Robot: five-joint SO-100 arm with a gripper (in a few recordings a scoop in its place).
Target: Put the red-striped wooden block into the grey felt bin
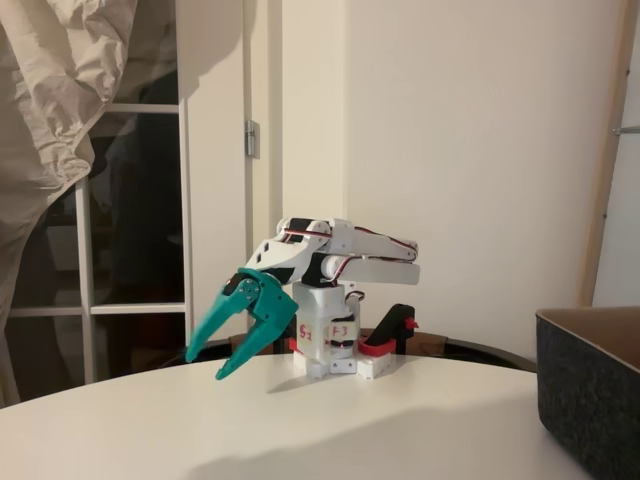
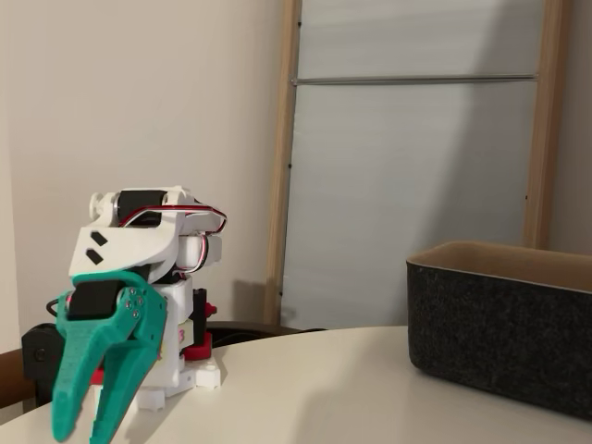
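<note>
The white arm (image 1: 340,262) is folded low over its base on the round white table (image 1: 300,420), with the teal gripper (image 1: 207,365) pointing outward and hanging just above the tabletop. In both fixed views its two fingers stand apart with nothing between them, so the claw is open and empty. The grey felt bin (image 2: 499,324) sits on the table well apart from the arm, at the right edge of both fixed views; its tan inner face shows above the rim, though what lies inside is hidden, I think
</note>
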